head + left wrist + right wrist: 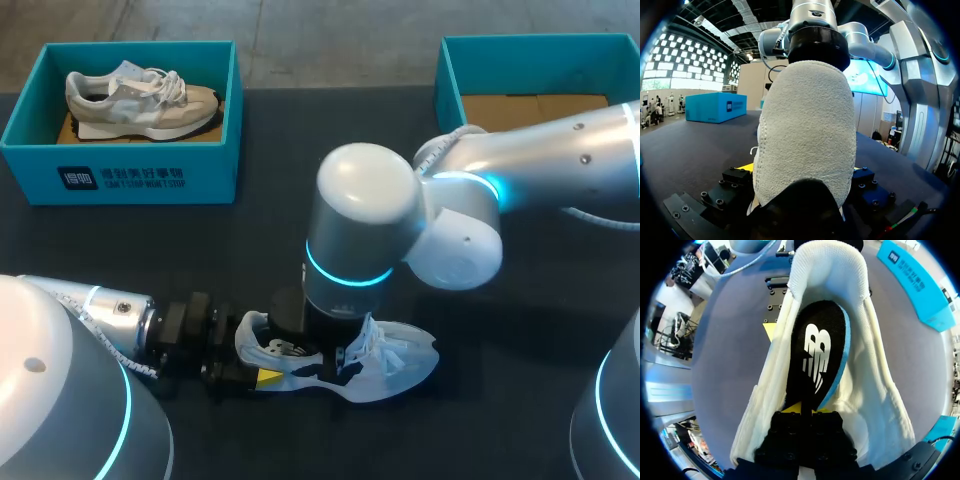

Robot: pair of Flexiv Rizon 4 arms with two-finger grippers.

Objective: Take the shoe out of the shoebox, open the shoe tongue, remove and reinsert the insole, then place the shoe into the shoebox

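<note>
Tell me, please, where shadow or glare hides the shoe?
Head view: no glare, but the right arm hides much of the white shoe. Left wrist view: the heel is evenly lit. Right wrist view: the insole is brightly lit; the right gripper sits in shadow.

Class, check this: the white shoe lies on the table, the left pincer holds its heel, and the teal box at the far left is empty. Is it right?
No. The teal box at the far left is not empty: the head view shows a beige shoe in it. The white shoe does lie on the table, its heel in the left pincer.
</note>
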